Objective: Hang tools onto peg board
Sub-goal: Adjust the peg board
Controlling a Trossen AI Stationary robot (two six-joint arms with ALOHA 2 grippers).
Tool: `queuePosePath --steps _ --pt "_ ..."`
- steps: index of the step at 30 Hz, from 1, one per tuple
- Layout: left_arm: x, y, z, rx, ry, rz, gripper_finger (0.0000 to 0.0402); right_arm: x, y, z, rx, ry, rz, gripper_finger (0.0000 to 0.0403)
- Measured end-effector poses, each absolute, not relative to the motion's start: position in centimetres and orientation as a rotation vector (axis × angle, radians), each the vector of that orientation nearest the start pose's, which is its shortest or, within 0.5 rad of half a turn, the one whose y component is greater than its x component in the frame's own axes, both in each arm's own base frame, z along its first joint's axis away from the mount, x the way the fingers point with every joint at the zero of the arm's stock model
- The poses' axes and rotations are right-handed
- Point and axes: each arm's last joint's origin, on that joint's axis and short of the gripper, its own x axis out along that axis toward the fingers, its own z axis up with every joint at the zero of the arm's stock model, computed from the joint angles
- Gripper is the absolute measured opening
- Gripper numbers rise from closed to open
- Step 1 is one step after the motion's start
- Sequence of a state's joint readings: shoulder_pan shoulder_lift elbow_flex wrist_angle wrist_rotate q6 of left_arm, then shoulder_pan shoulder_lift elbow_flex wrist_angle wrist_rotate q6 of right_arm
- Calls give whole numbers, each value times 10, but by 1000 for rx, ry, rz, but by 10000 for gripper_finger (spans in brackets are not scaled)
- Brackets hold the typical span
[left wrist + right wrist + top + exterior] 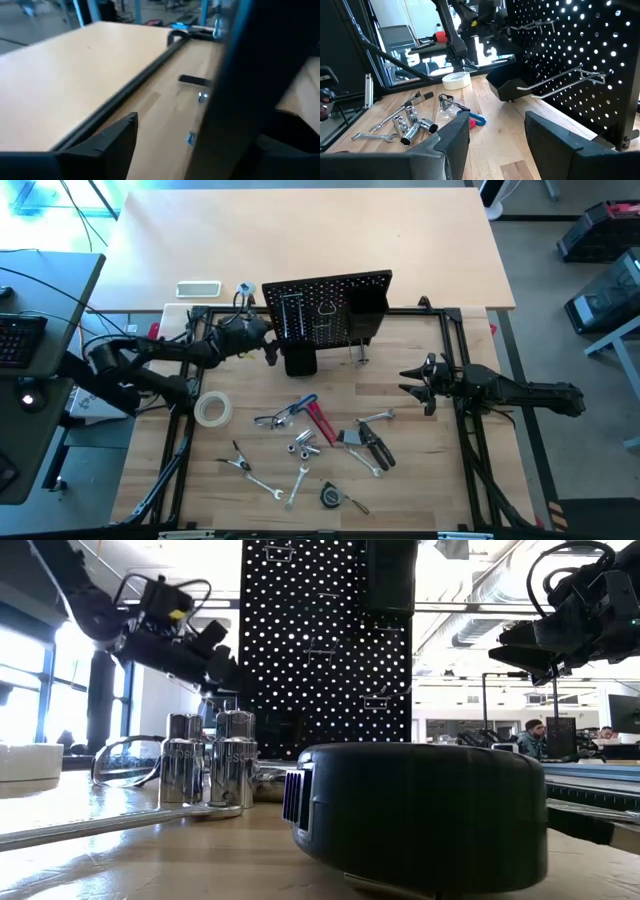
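Note:
The black peg board stands upright at the table's far side, with metal hooks and a black bin on its face. The tools lie flat on the table in front of it: a pale tape roll, clear glasses, a blue-handled key, a red-handled tool, black-handled pliers, silver wrenches, sockets and a tape measure. My left gripper is open at the board's left edge, a finger on either side. My right gripper is open and empty, right of the board. My left gripper stands level at the peg board's left edge, coming from the table's left. One finger is plainly apart from the edge. Whether the other finger touches the board, I cannot tell.
A black metal frame rims the work area. A white tray lies on the pale table beyond the frame. In the low view the tape measure and sockets fill the foreground. People sit in the room behind.

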State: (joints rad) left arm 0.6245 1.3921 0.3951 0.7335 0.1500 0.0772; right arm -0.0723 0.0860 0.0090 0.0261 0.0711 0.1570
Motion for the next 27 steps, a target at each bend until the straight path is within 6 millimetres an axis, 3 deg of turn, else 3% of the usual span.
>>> queuePosePath --steps 4,11,19,27 --pt "210 153 161 -28 265 408 183 102 -9 162 157 39 -147 185" --pt "229 168 163 41 273 375 46 102 -9 162 157 40 -147 185" --pt "245 191 162 59 280 384 43 102 -9 162 158 40 -146 185" --pt "244 214 161 68 283 396 45 102 -9 162 157 40 -145 185"
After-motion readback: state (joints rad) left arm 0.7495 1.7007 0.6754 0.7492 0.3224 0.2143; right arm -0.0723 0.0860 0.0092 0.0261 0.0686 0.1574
